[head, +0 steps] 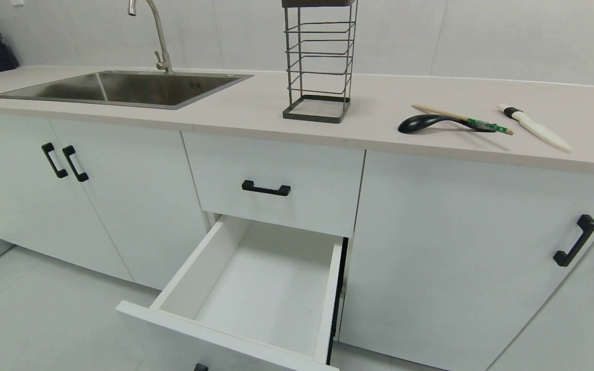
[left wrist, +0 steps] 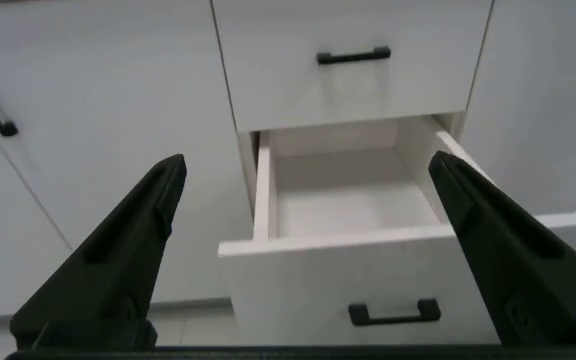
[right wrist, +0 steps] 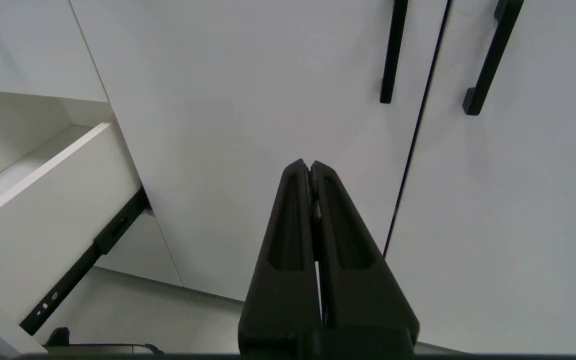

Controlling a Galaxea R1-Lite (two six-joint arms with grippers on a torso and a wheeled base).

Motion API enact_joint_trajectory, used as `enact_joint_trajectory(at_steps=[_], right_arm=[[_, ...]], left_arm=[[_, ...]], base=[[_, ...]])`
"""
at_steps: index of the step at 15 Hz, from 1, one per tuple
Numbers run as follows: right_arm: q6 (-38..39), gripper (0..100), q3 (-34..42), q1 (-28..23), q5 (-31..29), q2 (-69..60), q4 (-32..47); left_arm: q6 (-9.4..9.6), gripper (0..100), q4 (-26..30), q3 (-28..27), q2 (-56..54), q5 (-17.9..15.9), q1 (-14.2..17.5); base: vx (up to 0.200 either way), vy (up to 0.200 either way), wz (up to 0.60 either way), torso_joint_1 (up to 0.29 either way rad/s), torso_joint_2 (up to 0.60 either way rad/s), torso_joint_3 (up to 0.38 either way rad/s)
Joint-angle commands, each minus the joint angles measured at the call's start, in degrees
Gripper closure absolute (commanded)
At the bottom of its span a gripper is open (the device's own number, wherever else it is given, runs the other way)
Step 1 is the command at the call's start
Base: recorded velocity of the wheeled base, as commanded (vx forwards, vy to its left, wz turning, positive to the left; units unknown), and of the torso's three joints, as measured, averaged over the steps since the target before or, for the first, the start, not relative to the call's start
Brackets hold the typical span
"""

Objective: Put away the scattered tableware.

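Black spoon [head: 423,123] lies on the worktop [head: 390,98] — left tool [left wrist: 308,165] spread, right tool [right wrist: 310,170] pressed together; better pinch it mid-length.

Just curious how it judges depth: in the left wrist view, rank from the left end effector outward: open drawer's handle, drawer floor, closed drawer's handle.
1. Open drawer's handle, on the pulled-out front, nearest the left end effector.
2. Drawer floor, behind that front.
3. Closed drawer's handle, above and farthest back.

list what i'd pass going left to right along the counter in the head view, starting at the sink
sink → wire rack → black spoon → white brush
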Motion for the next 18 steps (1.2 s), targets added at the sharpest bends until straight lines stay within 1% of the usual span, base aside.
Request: enact_joint_trajectory(at_steps=[1, 2, 3, 4, 6, 7, 8, 16, 18], right_arm=[[-0.01, 100, 0.01, 0.01, 0.02, 0.05, 0.02], [-0.01, 100, 0.01, 0.01, 0.02, 0.05, 0.02], [-0.01, 100, 0.01, 0.01, 0.02, 0.05, 0.02], [-0.01, 100, 0.01, 0.01, 0.02, 0.05, 0.02], [-0.01, 100, 0.01, 0.01, 0.02, 0.05, 0.02], [-0.01, 100, 0.01, 0.01, 0.02, 0.05, 0.02], [-0.01, 100, 0.01, 0.01, 0.02, 0.05, 0.02], [-0.01, 100, 0.01, 0.01, -0.07, 0.05, 0.02], [-0.01, 100, 0.01, 0.01, -0.07, 0.05, 0.02]], left_arm=[[-1.72, 0, 5.83, 1.19, -11.46, 0.19, 2.25], [-1.72, 0, 7.33, 1.19, -11.46, 0.72, 2.34], [-1.63, 0, 8.38, 1.19, -11.46, 2.39, 2.34], [-1.63, 0, 9.88, 1.28, -11.46, 5.11, 2.34], [-1.54, 0, 13.30, 1.19, -11.46, 8.01, 2.34], [-1.63, 0, 14.27, 1.37, -11.46, 8.80, 2.34], [-2.16, 0, 15.59, 1.28, -11.46, 10.21, 2.34], [-2.07, 0, 15.33, 1.28, -11.46, 10.56, 2.34], [-2.33, 0, 15.33, 1.28, -11.46, 10.47, 2.34]], base=[[0.000, 0.000, 0.00, 0.000, 0.00, 0.000], [0.000, 0.000, 0.00, 0.000, 0.00, 0.000], [0.000, 0.000, 0.00, 0.000, 0.00, 0.000], [0.000, 0.000, 0.00, 0.000, 0.00, 0.000], [0.000, 0.000, 0.00, 0.000, 0.00, 0.000], [0.000, 0.000, 0.00, 0.000, 0.00, 0.000], [0.000, 0.000, 0.00, 0.000, 0.00, 0.000], [0.000, 0.000, 0.00, 0.000, 0.00, 0.000], [0.000, 0.000, 0.00, 0.053, -0.11, -0.021]])
